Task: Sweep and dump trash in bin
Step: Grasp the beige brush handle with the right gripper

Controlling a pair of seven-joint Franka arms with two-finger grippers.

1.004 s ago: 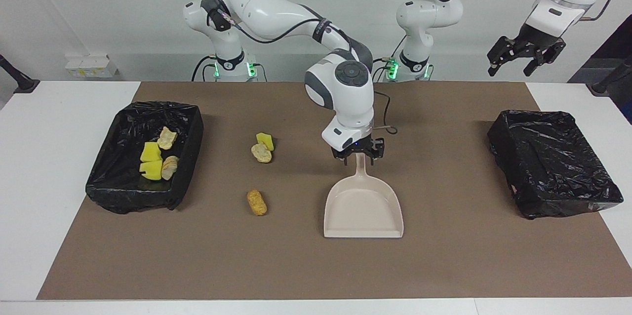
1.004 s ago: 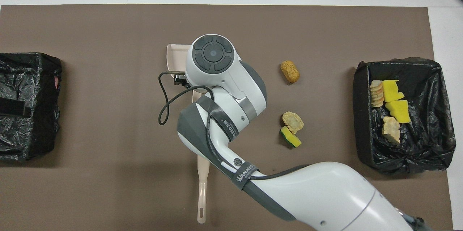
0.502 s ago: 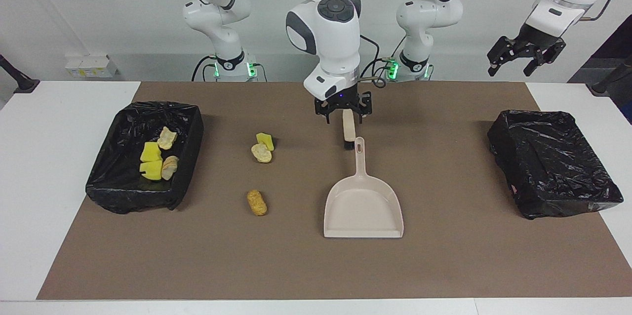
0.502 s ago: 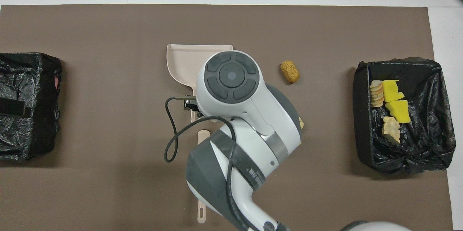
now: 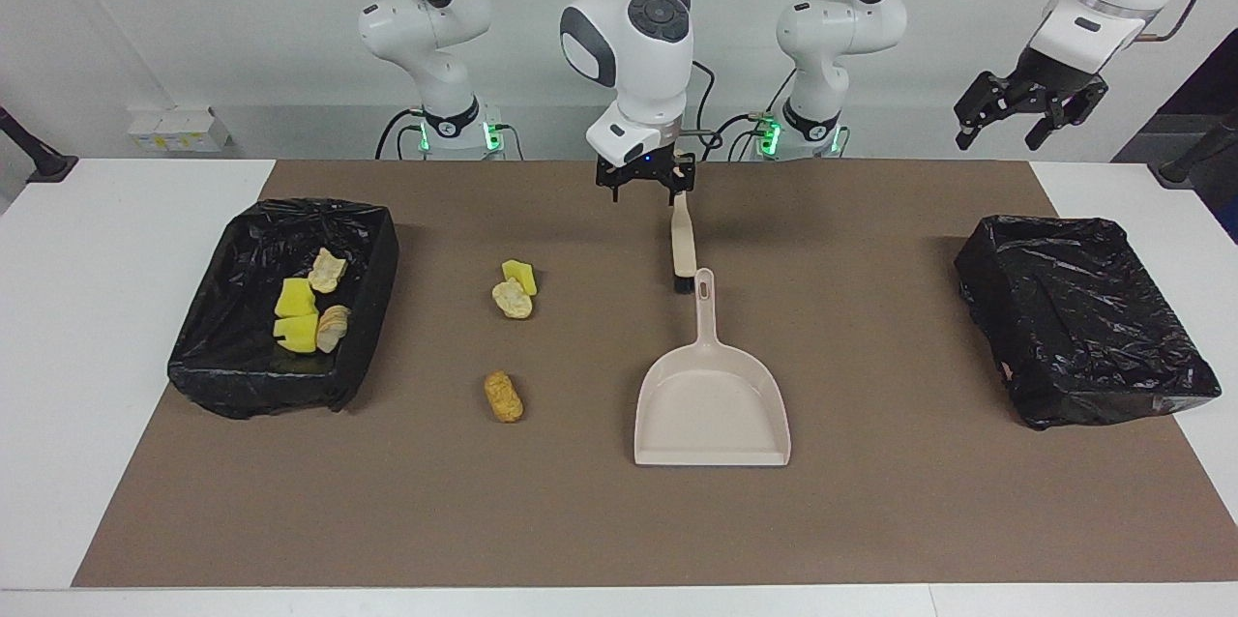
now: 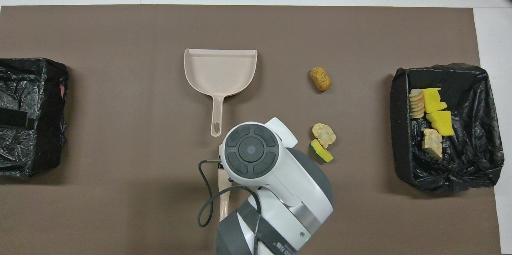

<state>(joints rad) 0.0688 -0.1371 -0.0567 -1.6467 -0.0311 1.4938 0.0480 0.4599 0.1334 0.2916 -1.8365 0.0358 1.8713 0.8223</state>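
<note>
Right gripper (image 5: 644, 190) hung open and empty over the brush (image 5: 683, 246) handle, just beside the dustpan (image 5: 712, 404); left gripper (image 5: 1029, 110) waited aloft, open. Three trash scraps (image 5: 513, 291) lay beside the dustpan, four in the bin (image 5: 363, 308). Scraps judged light, spongy or crumbly: sweep, don't pinch.

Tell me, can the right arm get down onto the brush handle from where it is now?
Probably yes: the right gripper hangs open over the brush, nothing between them, and the dustpan lies clear of it.

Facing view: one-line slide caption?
Right gripper open above the brush; dustpan empty; three scraps on the mat.
</note>
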